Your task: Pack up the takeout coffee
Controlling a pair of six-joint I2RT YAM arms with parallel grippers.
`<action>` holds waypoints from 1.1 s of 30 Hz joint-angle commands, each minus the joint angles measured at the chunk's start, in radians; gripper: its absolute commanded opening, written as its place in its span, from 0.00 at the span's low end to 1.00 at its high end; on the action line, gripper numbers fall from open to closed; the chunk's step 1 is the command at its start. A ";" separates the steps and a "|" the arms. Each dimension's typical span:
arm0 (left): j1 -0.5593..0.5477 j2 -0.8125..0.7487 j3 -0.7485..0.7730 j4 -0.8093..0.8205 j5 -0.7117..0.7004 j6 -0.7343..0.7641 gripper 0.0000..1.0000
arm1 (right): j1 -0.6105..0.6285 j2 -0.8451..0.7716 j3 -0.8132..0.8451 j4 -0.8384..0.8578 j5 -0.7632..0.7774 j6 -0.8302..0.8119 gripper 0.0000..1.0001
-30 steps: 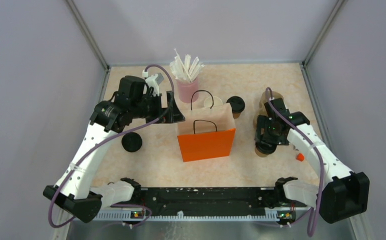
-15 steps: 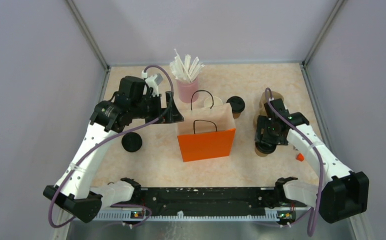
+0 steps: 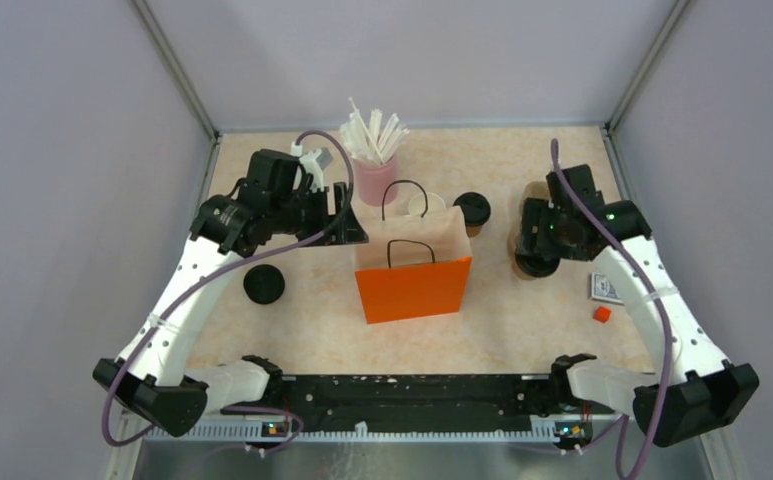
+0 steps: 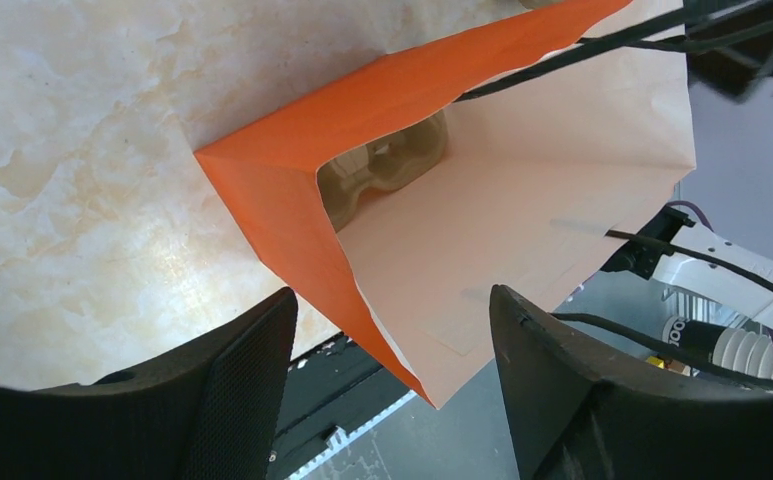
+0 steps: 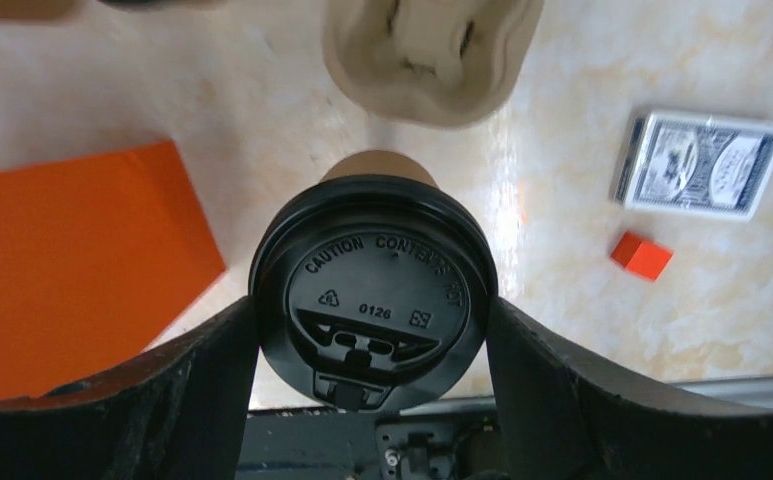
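The right gripper, clamped on the lidded coffee cup just right of the orange bag, should carry it upright over the mouth, while the left gripper, jaws spread astride the bag's far-left rim, steadies it.

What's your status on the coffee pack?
Left claw open, astride rim of orange bag. Right claw shut on lidded coffee cup, right of bag. Pulp carrier inside bag; black handles cross the mouth.
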State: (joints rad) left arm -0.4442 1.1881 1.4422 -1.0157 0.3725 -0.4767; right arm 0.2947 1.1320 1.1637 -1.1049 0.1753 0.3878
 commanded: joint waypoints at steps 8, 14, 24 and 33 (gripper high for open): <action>0.001 0.021 -0.009 0.046 0.028 -0.021 0.56 | 0.052 0.055 0.653 -0.166 -0.151 -0.141 0.69; -0.007 0.039 -0.038 0.053 0.033 -0.005 0.48 | 0.093 0.062 0.799 -0.073 -0.370 -0.181 0.67; -0.022 -0.022 -0.136 0.265 0.144 0.069 0.08 | 0.398 0.015 0.662 0.013 -0.366 -0.222 0.66; -0.025 -0.072 -0.147 0.325 0.204 0.136 0.06 | 0.701 0.042 0.598 0.020 -0.030 -0.283 0.66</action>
State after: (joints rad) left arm -0.4648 1.1671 1.2915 -0.7723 0.5304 -0.3969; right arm 0.8993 1.1652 1.7645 -1.1366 -0.0505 0.1528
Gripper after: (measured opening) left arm 0.062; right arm 0.747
